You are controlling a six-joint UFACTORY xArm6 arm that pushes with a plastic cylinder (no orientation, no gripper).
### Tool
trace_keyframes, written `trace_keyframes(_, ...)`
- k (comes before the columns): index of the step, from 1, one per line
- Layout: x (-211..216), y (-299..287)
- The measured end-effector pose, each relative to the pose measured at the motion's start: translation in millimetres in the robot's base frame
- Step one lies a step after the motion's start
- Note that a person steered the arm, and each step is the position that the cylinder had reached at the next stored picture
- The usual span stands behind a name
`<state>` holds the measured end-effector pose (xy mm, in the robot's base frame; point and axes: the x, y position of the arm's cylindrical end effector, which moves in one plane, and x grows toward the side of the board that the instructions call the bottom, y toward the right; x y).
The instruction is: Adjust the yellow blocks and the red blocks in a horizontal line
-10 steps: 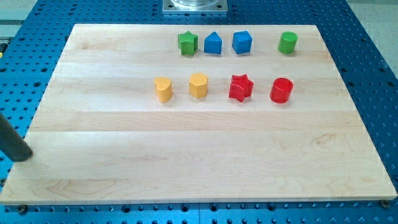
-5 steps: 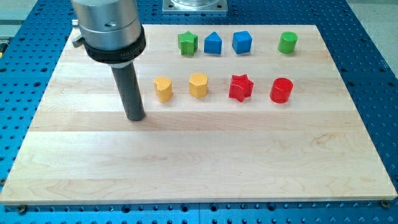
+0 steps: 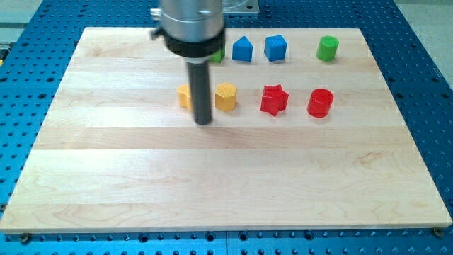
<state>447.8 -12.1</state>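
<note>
Two yellow blocks and two red blocks stand in a row across the board's upper middle. The yellow heart-shaped block [image 3: 184,95] is partly hidden behind my rod. The yellow hexagonal block [image 3: 226,96] is just to its right. The red star block [image 3: 274,99] and the red cylinder [image 3: 320,103] follow to the right. My tip [image 3: 204,122] rests on the board just below the gap between the two yellow blocks, close to both; I cannot tell if it touches either.
Along the board's top edge stand a green star block [image 3: 217,55], mostly hidden by the arm, a blue triangular block [image 3: 243,49], a blue block [image 3: 275,47] and a green cylinder [image 3: 327,48]. The wooden board [image 3: 212,184] lies on a blue perforated table.
My tip has swept from the board's left edge to the right and now sits below the two yellow blocks. The yellow heart-shaped block has shifted slightly; the other blocks have not visibly moved.
</note>
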Motion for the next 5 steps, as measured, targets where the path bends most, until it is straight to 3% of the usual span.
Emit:
trace_keyframes(1,-9,49)
trace_keyframes(4,-17,83)
trace_keyframes(5,16,107)
